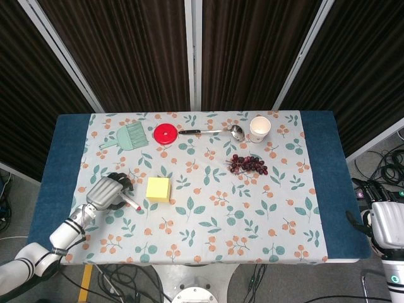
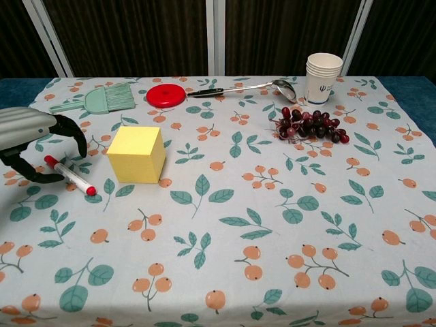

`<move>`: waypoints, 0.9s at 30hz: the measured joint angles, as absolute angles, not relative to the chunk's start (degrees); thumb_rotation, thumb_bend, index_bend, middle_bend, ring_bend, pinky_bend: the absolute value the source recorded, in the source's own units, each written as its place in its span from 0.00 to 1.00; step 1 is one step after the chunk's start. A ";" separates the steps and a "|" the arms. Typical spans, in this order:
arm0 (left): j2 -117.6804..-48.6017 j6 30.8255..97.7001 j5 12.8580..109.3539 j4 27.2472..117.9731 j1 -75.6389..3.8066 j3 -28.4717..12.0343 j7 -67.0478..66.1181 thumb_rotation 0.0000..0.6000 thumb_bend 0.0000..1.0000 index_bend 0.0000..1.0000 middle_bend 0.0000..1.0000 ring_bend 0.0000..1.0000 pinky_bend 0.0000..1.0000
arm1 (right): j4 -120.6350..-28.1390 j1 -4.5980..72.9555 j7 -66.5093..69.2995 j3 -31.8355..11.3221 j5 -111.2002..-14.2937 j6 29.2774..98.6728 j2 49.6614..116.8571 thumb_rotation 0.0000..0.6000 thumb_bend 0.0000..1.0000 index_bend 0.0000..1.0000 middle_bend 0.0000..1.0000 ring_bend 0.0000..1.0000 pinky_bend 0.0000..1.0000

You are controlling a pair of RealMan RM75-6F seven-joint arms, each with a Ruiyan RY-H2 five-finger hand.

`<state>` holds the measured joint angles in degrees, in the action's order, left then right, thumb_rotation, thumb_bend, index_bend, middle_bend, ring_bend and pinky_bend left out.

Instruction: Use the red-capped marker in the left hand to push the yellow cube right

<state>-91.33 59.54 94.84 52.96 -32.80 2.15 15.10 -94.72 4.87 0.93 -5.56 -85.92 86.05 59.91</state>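
Observation:
The yellow cube (image 1: 158,189) (image 2: 136,153) stands on the floral cloth, left of centre. Just left of it the red-capped marker (image 2: 70,176) (image 1: 132,202) lies flat on the cloth, pointing diagonally. My left hand (image 1: 108,191) (image 2: 33,141) hovers over the marker's far end. Its dark fingers (image 2: 73,133) arch above the marker and its thumb curls below, without closing on it. In the head view the hand hides the marker's far end. My right hand (image 1: 385,222) hangs off the table's right edge, holding nothing, fingers apart.
Along the far side lie a green brush (image 1: 129,136) (image 2: 102,99), a red disc (image 1: 166,134) (image 2: 165,95), a ladle (image 1: 214,131) (image 2: 245,87) and stacked paper cups (image 1: 259,128) (image 2: 322,77). Grapes (image 1: 247,164) (image 2: 310,125) sit right of centre.

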 measured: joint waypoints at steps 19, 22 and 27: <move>-93.86 58.41 90.51 52.82 -31.51 2.30 9.60 1.00 0.38 0.54 0.49 0.24 0.26 | -93.93 4.40 2.05 -5.21 -85.80 86.31 60.24 1.00 0.18 0.17 0.24 0.16 0.29; -94.38 58.65 90.38 52.30 -31.46 2.32 9.47 1.00 0.38 0.54 0.50 0.24 0.26 | -93.91 4.30 2.13 -5.16 -85.80 86.38 60.26 1.00 0.18 0.17 0.24 0.16 0.29; -95.02 58.76 90.28 51.22 -31.57 2.40 9.55 1.00 0.38 0.55 0.51 0.26 0.26 | -93.84 4.10 2.23 -5.11 -85.59 86.46 60.25 1.00 0.18 0.17 0.24 0.16 0.29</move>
